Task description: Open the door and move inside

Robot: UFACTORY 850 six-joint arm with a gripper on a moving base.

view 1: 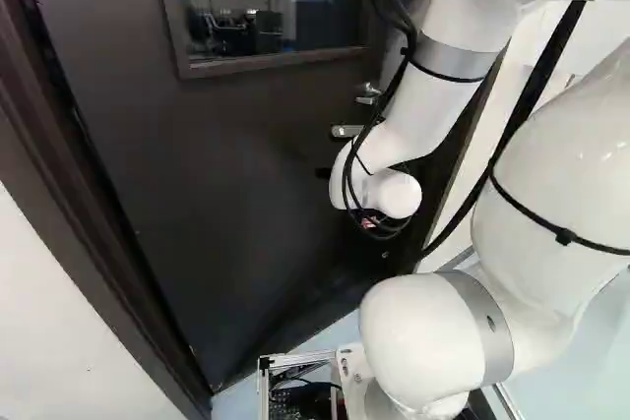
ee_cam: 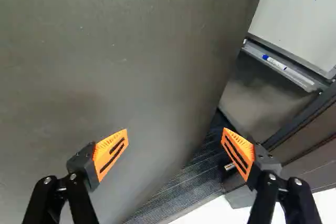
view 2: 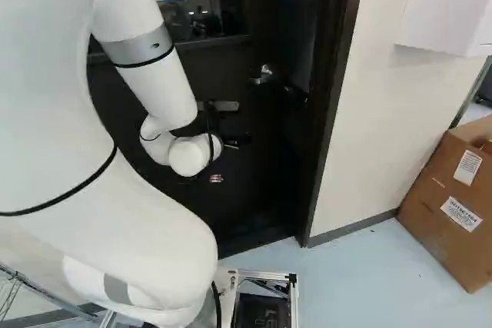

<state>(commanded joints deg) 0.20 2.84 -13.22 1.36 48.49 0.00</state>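
Observation:
The dark door (view 1: 236, 164) stands ajar; in the right base view a gap shows beside its lever handle (view 2: 264, 75). Little of my gripper (view 2: 237, 140) shows past the white wrist, below the handle and close to the door. Seen from the wrist, my gripper (ee_cam: 175, 148) is open with nothing held. One orange-padded finger is over the door face (ee_cam: 105, 66), the other over the opening past the door's free edge. Whether either touches the door, I cannot tell.
Through the opening are a whiteboard (ee_cam: 299, 14) with a marker on its tray and a ribbed dark floor strip (ee_cam: 184, 187). The door frame (view 2: 332, 97) borders a pale wall. A cardboard box (view 2: 453, 205) stands on the floor at the right base view's right.

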